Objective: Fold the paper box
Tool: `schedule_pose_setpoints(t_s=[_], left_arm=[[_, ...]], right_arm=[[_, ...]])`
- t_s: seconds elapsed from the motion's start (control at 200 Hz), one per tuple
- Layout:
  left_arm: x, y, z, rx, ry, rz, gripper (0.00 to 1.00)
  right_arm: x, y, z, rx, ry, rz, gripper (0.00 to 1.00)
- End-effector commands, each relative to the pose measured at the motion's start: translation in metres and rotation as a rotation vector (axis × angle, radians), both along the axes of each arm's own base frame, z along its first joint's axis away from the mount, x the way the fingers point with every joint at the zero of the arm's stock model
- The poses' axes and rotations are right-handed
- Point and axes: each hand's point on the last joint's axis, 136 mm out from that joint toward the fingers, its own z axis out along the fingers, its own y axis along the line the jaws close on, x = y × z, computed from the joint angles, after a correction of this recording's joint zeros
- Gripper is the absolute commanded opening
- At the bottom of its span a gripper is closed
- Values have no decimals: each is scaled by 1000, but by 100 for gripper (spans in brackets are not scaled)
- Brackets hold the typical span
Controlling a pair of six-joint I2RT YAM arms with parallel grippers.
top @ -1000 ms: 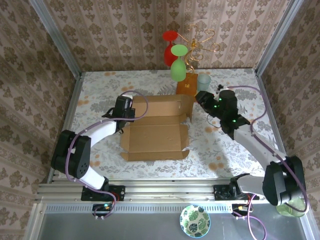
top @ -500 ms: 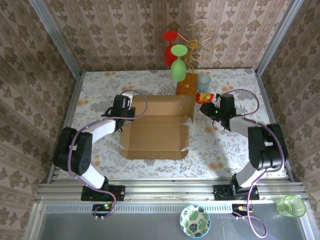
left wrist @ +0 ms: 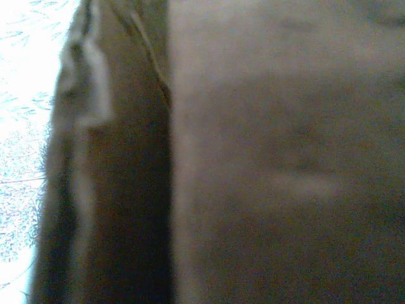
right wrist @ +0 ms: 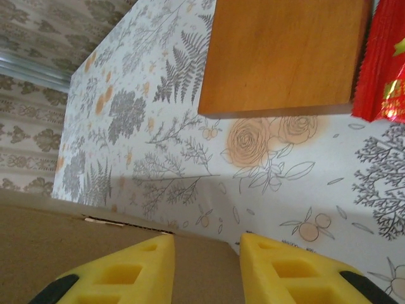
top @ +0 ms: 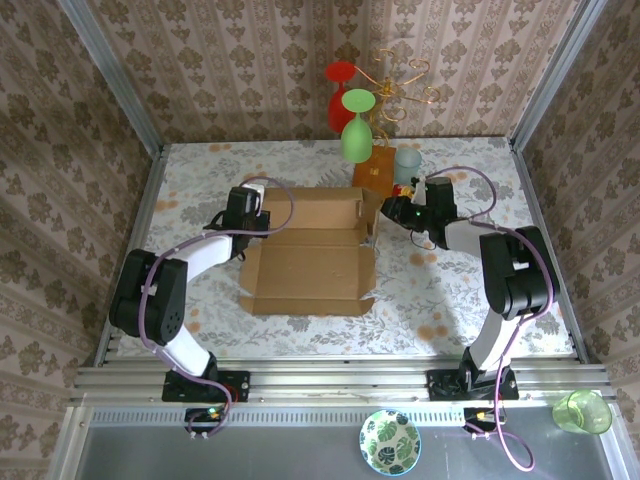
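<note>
plain brown paper box [top: 305, 270], red packet [right wrist: 383, 63], print unreadable

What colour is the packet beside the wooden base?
Red, with gold print; the packet shows best in the right wrist view.

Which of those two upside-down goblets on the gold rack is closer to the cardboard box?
The green goblet. It hangs in front of the red goblet, partly covering it, and so is nearer the paper box.

The white floral-print table [top: 200, 185] carried a brown cardboard box [top: 305, 270] centrally — at one o'clock, an orange-brown square wooden base [top: 372, 178], frosted cup [top: 407, 163] and red packet [right wrist: 383, 63].
</note>
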Motion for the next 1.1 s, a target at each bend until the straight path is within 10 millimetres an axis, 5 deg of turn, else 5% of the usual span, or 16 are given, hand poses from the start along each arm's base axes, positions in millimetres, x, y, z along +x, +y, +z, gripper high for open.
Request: schedule_pose_setpoints(t_s=[0.0,0.565,0.885,1.09], left_arm=[[3,2,-2,-9,14,27,0],[3,0,-1,-29,31,43,0],[10,-13,41,-118,22,36,0],[2,-13,43,-129,36,29,0]], right_arm=[[-17,14,10,10,-46,98,32],[-24,31,38,-69,-81,166,30],[-12,27,70,-32,-79,169,30],[-17,30,84,-8,-69,198,29]])
